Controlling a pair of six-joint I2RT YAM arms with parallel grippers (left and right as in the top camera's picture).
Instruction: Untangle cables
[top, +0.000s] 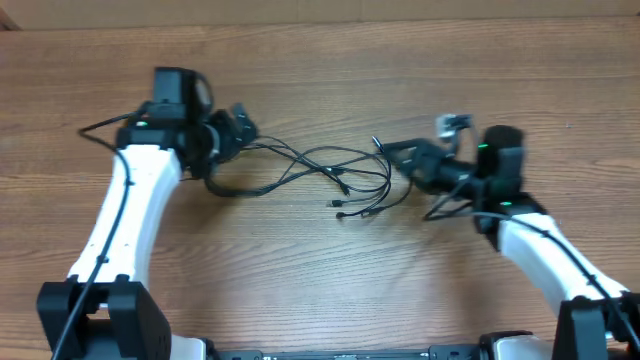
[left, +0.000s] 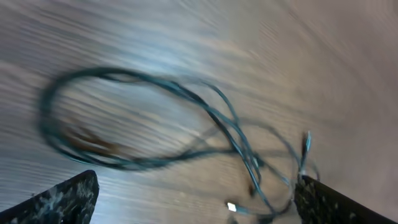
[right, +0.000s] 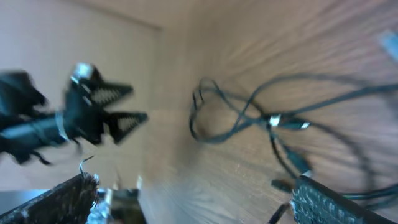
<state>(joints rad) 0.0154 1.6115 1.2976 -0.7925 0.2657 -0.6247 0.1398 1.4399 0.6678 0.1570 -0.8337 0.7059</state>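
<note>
Table: wooden top (top: 330, 60) with the grain running across; it carries the cables near its middle.
Left arm: white links and a black wrist (top: 130, 210), reaching in from the near left edge to the centre-left of the table.
Left fingers: spread wide (top: 240, 125) and gripping nothing. The left wrist view shows the two tips at the lower corners, with bare table and a cable loop ahead of them.
Cables: thin black cords (top: 330, 172) lying flat on the table between the two arms. A long loop reaches left to just beside the left fingers. The strands cross one another at the centre and fan out toward the right.
Plug ends: small connectors (top: 342, 208) lying loose on the near side of the crossing, apart from both sets of fingers.
Right fingers: spread wide (top: 400, 153) and gripping nothing, positioned at the right end of the cables. Contact with the nearest strand cannot be judged.
Right arm: white links and a black wrist (top: 540, 240), entering from the near right corner.
Clarity: both wrist views are blurred, so individual strands cannot be separated there.
</note>
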